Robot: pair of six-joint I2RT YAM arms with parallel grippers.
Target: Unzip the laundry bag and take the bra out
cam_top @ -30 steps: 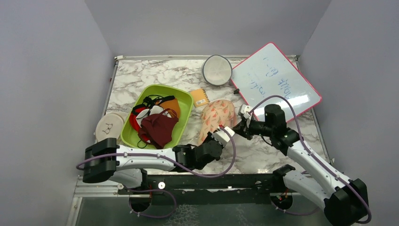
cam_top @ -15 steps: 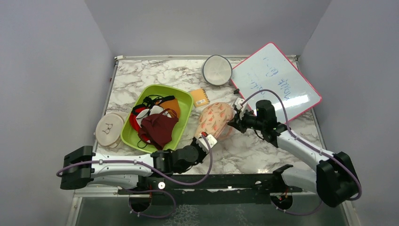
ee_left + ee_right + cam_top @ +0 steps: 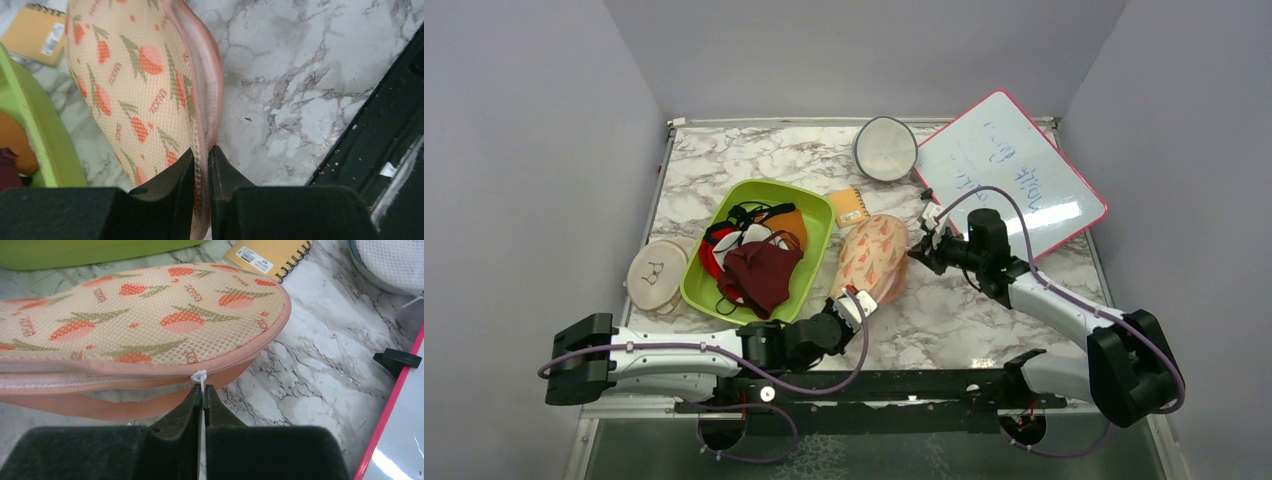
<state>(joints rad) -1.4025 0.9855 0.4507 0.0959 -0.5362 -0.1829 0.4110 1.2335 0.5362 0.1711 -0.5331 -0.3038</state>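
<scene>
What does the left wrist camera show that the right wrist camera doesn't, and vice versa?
Only left wrist: the left gripper pinching the rim of the peach printed fabric laundry bag, and the black base rail. Only right wrist: the right gripper clamping the white zipper pull, plus the pink-edged whiteboard. Both: the bag, yellow spiral notepad, marble table.

bag [image 3: 150,315]: you see matt peach mesh cloth, printed, with smoother woven binding at the rim.
zip pull [image 3: 200,376]: white plastic.
bench [image 3: 300,75]: your marble-look top, smooth, faint sheen.
tray [image 3: 45,145]: glossy green plastic.
notepad [image 3: 270,255]: matt card cover, wire spiral.
left tool [image 3: 201,162], right tool [image 3: 202,399]: matt black plastic.
</scene>
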